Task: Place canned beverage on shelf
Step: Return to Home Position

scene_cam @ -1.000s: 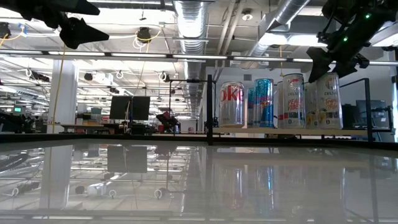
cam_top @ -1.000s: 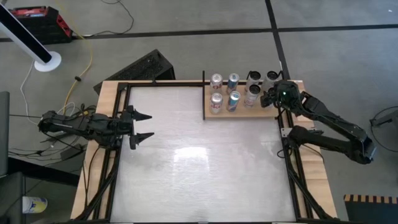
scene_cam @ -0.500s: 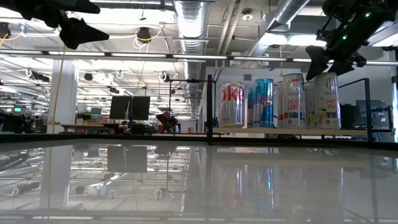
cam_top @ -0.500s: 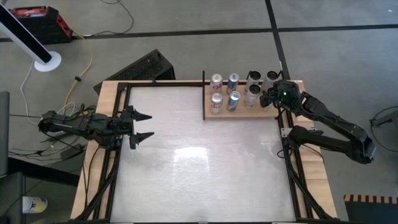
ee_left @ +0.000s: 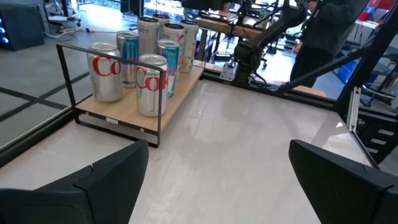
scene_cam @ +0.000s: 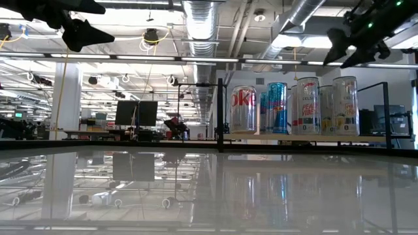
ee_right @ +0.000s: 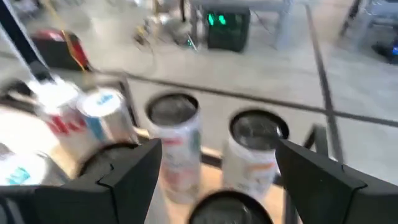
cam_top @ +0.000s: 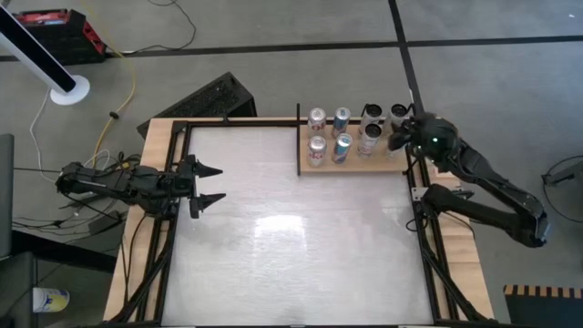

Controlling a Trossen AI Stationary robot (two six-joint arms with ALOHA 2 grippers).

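Note:
The shelf [cam_top: 355, 164], a light wooden board with black end rails, lies at the table's far right. Several cans stand upright on it: two red-and-silver ones [cam_top: 316, 148], two blue ones [cam_top: 342, 146] and pale ones [cam_top: 370, 137]. My right gripper [cam_top: 397, 139] hovers open above the shelf's right end, clear of the can tops [scene_cam: 345, 79]. In the right wrist view, its fingers [ee_right: 134, 165] stand wide apart over the pale cans [ee_right: 176, 140] and touch none. My left gripper [cam_top: 214, 185] is open and empty above the table's left side.
The shelf's black rails [cam_top: 299, 138] rise at its ends. The bare white tabletop [cam_top: 291, 237] stretches between the two arms. In the left wrist view, the shelf with its cans [ee_left: 152, 84] shows far off, and a person [ee_left: 323, 31] stands beyond the table.
My right gripper has risen from the top of the right-hand pale can. It now stands clear above the cans. The cans have stayed upright on the shelf.

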